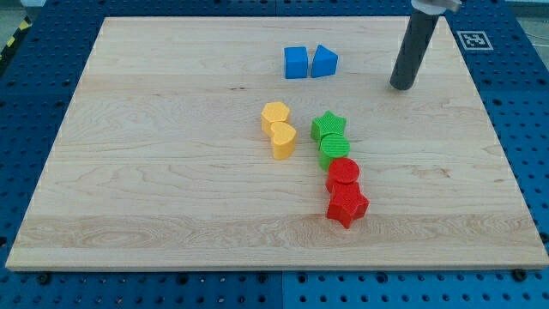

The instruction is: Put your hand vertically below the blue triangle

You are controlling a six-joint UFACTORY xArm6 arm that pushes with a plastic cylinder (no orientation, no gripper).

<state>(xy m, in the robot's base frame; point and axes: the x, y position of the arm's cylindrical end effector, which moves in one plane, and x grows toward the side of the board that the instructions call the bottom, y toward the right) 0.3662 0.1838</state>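
The blue triangle (324,62) lies near the view's top, touching a blue cube (296,63) on its left. My tip (401,87) is on the board to the right of the blue triangle and slightly lower in the view, about a block's width or more away from it. The dark rod rises from there to the view's top edge.
A yellow hexagon (275,114) and a yellow heart (283,139) sit mid-board. A green star (328,126) and a green cylinder (333,150) sit right of them. A red cylinder (344,174) and a red star (347,206) lie below. The wooden board (154,172) rests on a blue pegboard.
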